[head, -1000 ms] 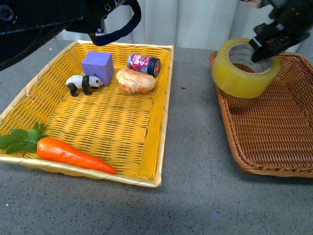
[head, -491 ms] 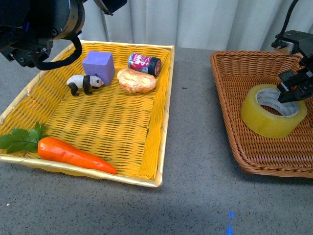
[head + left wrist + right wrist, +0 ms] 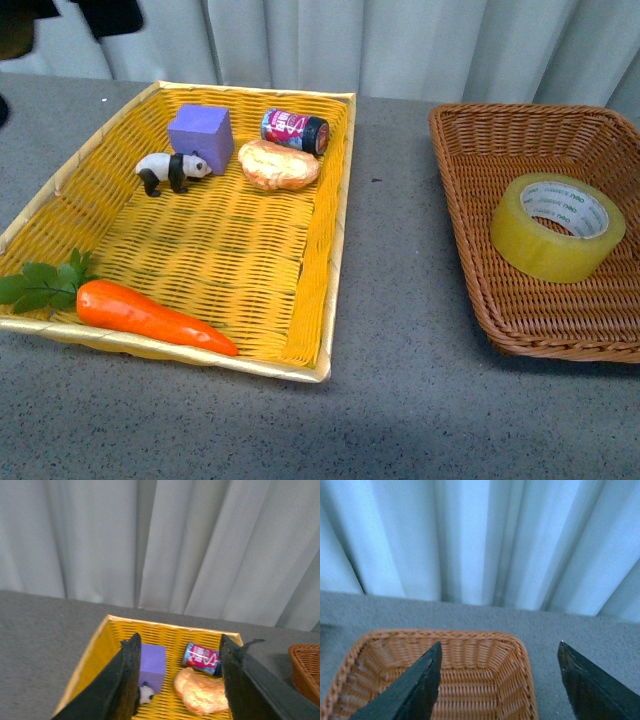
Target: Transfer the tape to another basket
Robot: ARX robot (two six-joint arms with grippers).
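Observation:
The tape [image 3: 557,225], a wide yellowish roll with a white printed core, lies flat inside the brown wicker basket [image 3: 470,250] on the right, with nothing touching it. In the front view neither gripper shows; only a dark bit of the left arm sits at the top left corner. The left gripper [image 3: 177,677] is open and held high over the far end of the yellow basket [image 3: 170,630]. High above the brown basket [image 3: 470,675] my right gripper [image 3: 500,680] is open and empty; the tape is out of that view.
The yellow basket [image 3: 330,250] on the left holds a purple cube [image 3: 200,135], a toy panda [image 3: 170,170], a bread roll [image 3: 280,165], a red can [image 3: 295,130] and a carrot [image 3: 150,315]. Grey curtains hang behind the grey table.
The right gripper carried the tape down into the brown basket, let it go and rose out of the front view. The left arm also withdrew upward and left.

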